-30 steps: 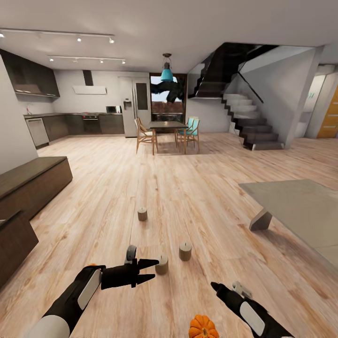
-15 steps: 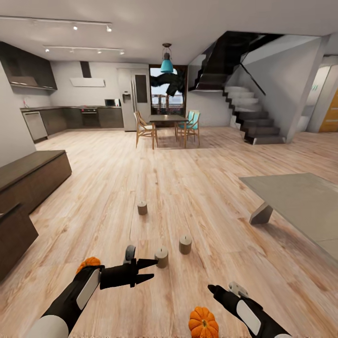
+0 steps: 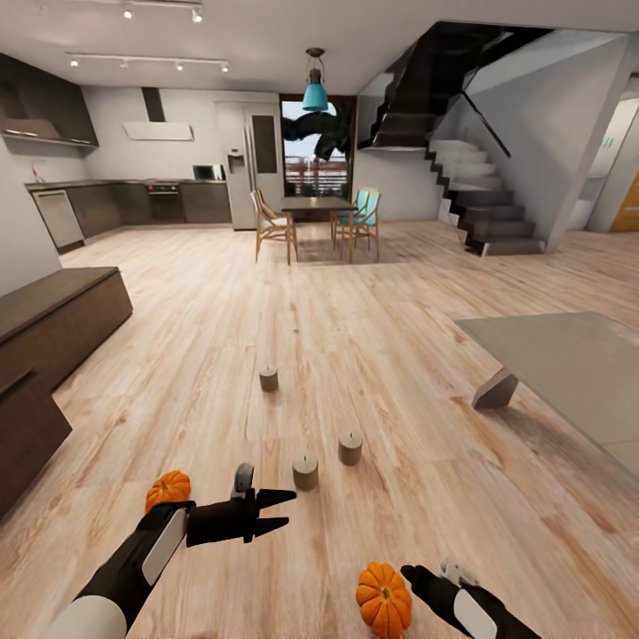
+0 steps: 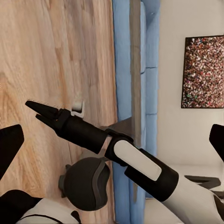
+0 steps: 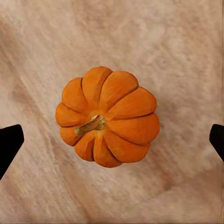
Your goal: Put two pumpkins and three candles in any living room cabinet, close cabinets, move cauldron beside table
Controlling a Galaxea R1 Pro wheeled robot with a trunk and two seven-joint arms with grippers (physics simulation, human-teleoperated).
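Note:
Two orange pumpkins lie on the wood floor: one [image 3: 169, 488] just beyond my left forearm, the other [image 3: 384, 599] right beside my right gripper [image 3: 415, 579]. The right wrist view looks straight down on that pumpkin [image 5: 106, 122], with the open fingertips [image 5: 9, 142] wide on either side and well above it. My left gripper [image 3: 286, 508] hangs open over bare floor, empty. Three candles stand ahead: two close together [image 3: 305, 471] [image 3: 351, 447] and one farther off [image 3: 268, 378]. The dark-brown cabinet [image 3: 53, 319] runs along the left wall. The table [image 3: 568, 373] is at the right. The cauldron is out of view.
A nearer section of the dark cabinet [image 3: 27, 439] juts further into the room at the left edge. A dining table with chairs [image 3: 315, 226], the kitchen and a staircase [image 3: 484, 213] lie far ahead. The left wrist view shows my right arm [image 4: 140, 163] and a blue sofa [image 4: 122, 56].
The whole head view has shifted, so the camera moved. The left pumpkin has come out from behind my left forearm. My right gripper now sits lower in the picture, beside the near pumpkin.

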